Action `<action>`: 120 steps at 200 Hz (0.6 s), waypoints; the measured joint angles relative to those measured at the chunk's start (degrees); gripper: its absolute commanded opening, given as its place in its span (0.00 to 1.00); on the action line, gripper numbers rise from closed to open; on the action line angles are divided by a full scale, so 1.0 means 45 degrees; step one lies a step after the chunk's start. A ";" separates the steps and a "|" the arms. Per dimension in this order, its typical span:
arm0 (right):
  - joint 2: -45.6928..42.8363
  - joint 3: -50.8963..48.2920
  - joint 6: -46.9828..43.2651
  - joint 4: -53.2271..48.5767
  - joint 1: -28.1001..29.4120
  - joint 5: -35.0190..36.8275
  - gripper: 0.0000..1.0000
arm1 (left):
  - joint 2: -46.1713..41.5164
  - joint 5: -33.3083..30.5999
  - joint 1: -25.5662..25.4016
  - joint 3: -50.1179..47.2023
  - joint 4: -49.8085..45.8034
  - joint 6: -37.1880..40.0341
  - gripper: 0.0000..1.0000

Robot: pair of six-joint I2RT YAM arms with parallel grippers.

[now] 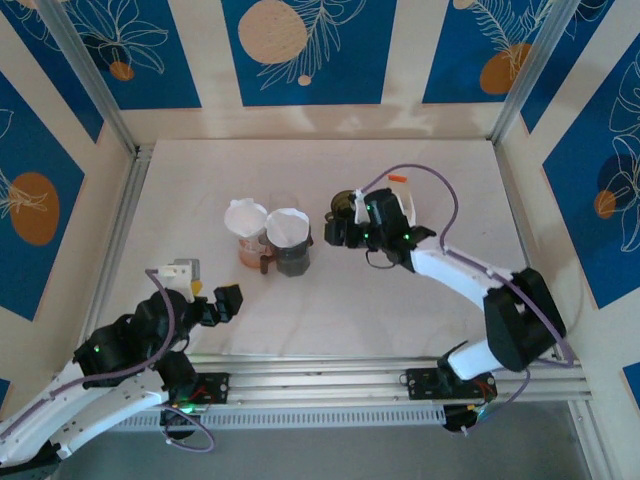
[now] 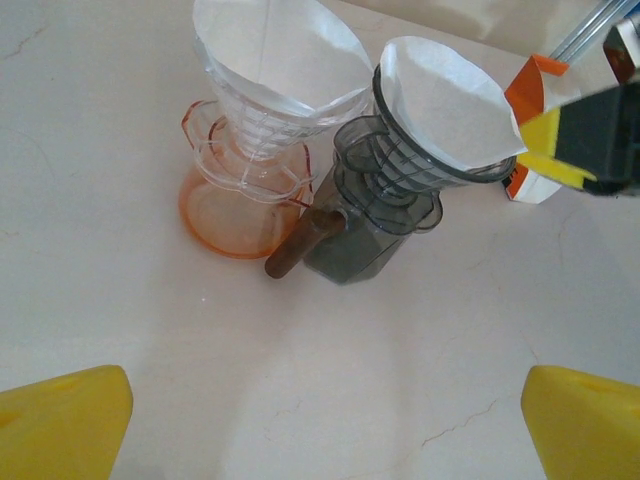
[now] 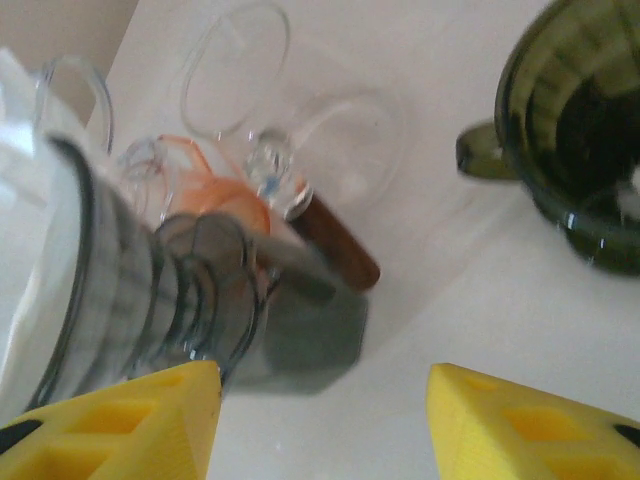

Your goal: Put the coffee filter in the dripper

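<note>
A white coffee filter [image 1: 288, 226] [image 2: 450, 100] sits in the smoky grey dripper [image 1: 293, 258] [image 2: 385, 205] [image 3: 150, 290], which has a brown handle [image 2: 300, 243] [image 3: 335, 243]. A second filter [image 1: 245, 216] [image 2: 275, 50] sits in the clear dripper on an orange base [image 1: 248, 250] [image 2: 235, 190] to its left. My right gripper [image 1: 335, 232] [image 3: 320, 400] is open just right of the grey dripper, with nothing between its yellow fingers [image 3: 130, 420]. My left gripper [image 1: 225, 302] [image 2: 325, 400] is open near the front, well short of both drippers.
A dark green dripper [image 1: 343, 204] [image 3: 575, 140] stands behind the right gripper. An orange-and-white carton [image 1: 400, 183] [image 2: 528, 110] lies beyond it. Clear glassware [image 3: 235, 65] stands behind the two drippers. Bare table lies in front of the drippers.
</note>
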 measured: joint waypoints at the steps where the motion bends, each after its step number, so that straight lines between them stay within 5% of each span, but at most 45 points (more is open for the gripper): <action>1: 0.0044 0.0039 -0.0019 0.0000 -0.0015 -0.0034 0.56 | 0.0000 -0.0010 0.0000 0.0000 0.0000 0.0005 1.00; 120: 0.5255 0.4668 -0.0068 -0.0019 -0.0860 -0.3730 0.47 | 0.0010 -0.0466 0.0010 0.0204 -0.0461 -0.0005 1.00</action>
